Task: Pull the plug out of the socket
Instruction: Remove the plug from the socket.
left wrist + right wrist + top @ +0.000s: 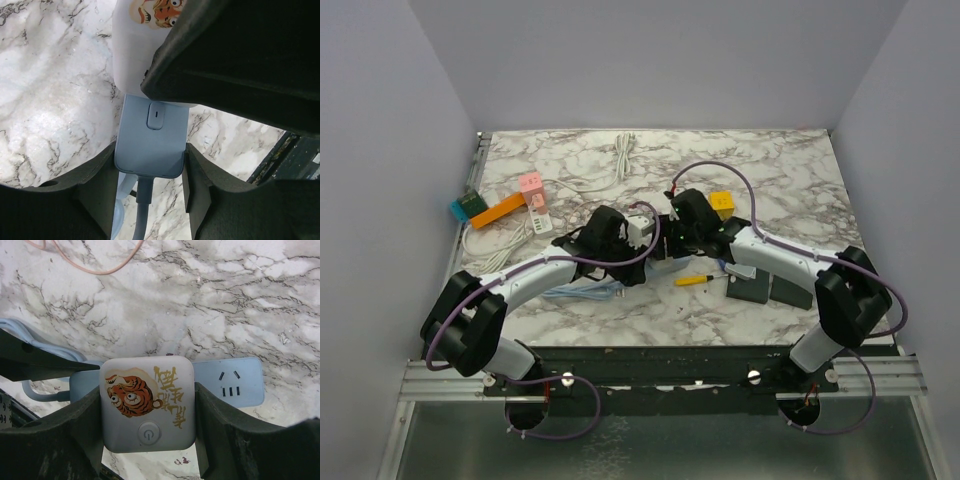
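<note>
The left gripper (150,172) clamps the blue socket strip (150,142) while the right gripper (147,422) squeezes the white plug (145,390) sitting on it.

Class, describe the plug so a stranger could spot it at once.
On the marble table, find the pale blue power strip at the centre. The plug sits on it, clamped by the right gripper: a white rounded square, alone in bearing an orange tiger picture.
</note>
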